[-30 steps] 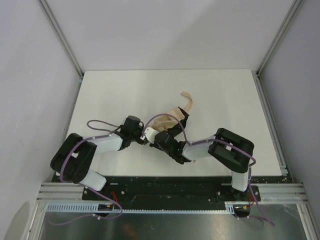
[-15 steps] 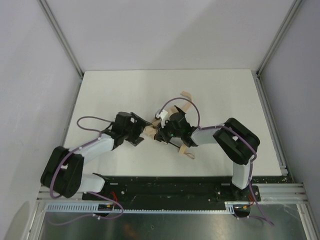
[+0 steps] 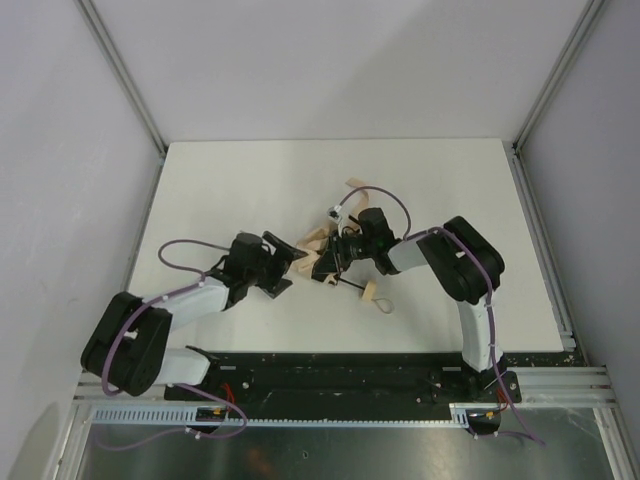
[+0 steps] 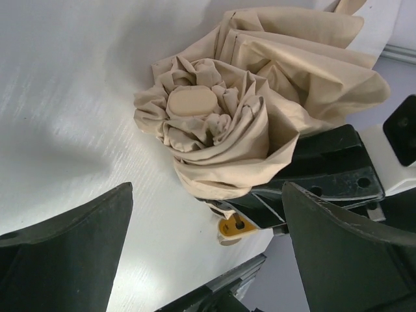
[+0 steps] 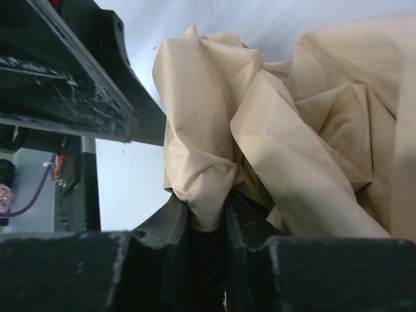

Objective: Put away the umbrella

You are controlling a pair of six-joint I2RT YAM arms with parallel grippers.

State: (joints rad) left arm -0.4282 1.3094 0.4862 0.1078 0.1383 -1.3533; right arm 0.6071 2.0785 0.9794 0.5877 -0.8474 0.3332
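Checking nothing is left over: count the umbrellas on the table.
1. The umbrella lies mid-table, its fabric pinched in the right gripper; the open left gripper faces its bunched tip. The arms hide some table.

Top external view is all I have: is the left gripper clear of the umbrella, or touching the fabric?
Observer: Clear, as far as I can tell. The left wrist view shows the left gripper wide open, and neither of its fingers appears to touch the umbrella.
Operator: What is the right one gripping?
Observer: The right wrist view shows the right gripper pinching a fold of fabric. No shaft is visible between its fingers.
Operator: Which end faces the left arm?
Observer: The canopy tip. Its oval tan cap points at the left wrist camera, with cloth bunched around it.
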